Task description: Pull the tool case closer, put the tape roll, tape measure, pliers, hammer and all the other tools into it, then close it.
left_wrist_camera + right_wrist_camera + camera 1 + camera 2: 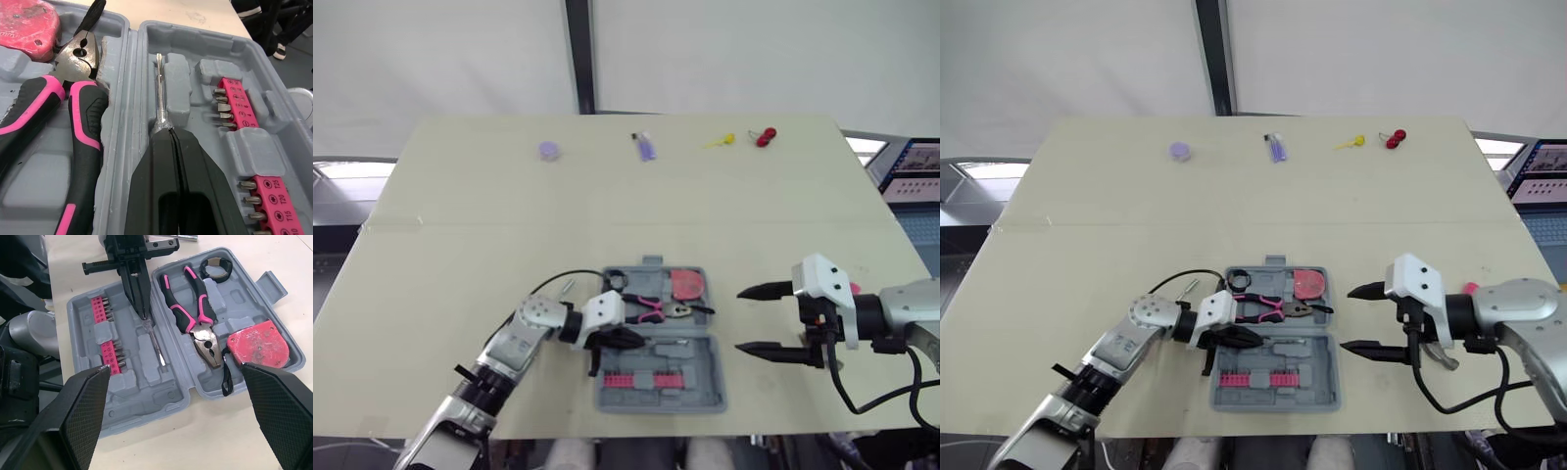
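Tool case (700, 392): open flat on the counter (460, 245), near edge, between the two arms.

Far half holds the tape roll (221, 276), the pliers (201, 333) and the tape measure (257, 342). Cannot tell whether the pliers sit fully down in their recess. Near half holds the pink bit strips (110, 350).

Left claw (171, 134): pinched tight on one end of a thin metal shaft (160, 93), which lies along the long moulded slot of the near half, free end pointing away from the fingers.

Right claw (738, 319): spread wide, holding nothing, hovering above the counter just beside the case's right edge.

A small loose metal piece (566, 285) lies on the counter just off the case's far left corner.

Handling, judged:
- Shaft is stiff, light, smooth steel. It is likely to roll or twist in a two-finger pinch, so press it into the slot before letting go
- Loose piece is tiny and low, so take it across its short axis, straight from above
- Case looks like light hard plastic and may slide when pushed. To close, lift one half by its outer rim while the other claw steadies the case
- Any tool riding proud of its recess could block the fold
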### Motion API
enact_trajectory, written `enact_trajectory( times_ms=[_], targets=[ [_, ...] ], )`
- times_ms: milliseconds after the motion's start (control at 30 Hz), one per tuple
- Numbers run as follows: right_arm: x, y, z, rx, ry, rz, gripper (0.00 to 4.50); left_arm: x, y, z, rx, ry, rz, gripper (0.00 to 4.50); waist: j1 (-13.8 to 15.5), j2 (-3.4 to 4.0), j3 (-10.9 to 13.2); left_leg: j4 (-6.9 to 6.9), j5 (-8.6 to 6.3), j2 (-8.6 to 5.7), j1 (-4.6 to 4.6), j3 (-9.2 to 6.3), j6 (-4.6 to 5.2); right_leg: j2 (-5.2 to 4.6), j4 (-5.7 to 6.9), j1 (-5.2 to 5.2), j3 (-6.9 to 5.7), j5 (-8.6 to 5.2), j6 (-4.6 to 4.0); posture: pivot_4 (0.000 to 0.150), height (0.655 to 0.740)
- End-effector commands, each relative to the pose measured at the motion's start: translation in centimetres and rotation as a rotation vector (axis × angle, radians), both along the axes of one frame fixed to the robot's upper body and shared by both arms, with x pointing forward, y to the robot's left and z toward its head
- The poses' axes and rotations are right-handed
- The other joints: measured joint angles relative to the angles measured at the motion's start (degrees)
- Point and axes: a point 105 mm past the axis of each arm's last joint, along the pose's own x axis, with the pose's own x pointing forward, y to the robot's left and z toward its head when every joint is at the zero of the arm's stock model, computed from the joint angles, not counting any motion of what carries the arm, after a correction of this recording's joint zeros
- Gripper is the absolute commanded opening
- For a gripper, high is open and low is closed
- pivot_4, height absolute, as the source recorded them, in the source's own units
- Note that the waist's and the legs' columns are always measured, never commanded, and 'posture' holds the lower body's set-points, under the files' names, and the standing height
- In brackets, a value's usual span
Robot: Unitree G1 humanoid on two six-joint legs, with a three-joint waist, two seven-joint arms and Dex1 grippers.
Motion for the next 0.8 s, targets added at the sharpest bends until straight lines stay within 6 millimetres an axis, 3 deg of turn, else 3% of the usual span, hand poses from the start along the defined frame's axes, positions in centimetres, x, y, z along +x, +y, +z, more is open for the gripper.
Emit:
enact_trajectory(
  times_ms=[33, 800],
  targets=[
    [-0.2, 0.1, 1.1, -0.002, -0.045, 0.006, 4.5, -0.3, -0.2, -0.8, 0.042, -0.008, -0.015, 0.03, 0.06, 0.0, -0.02, 0.0, 0.0, 0.0, 0.0, 0.0, 0.0, 0.0, 0.0, 0.0, 0.0, 0.0, 0.0, 0.15, 0.74],
    [0.0, -0.1, 1.4, -0.004, -0.056, -0.007, 4.5, -0.7, 2.3, -5.0, 0.361, -0.023, -0.056, 0.03, 0.19, -0.03, -0.95, 0.02, -0.02, 0.0, 0.13, -0.01, 0.02, 0.0, -0.05, 0.21, -0.01, 0.0, 0.01, 0.15, 0.74]
  ],
)
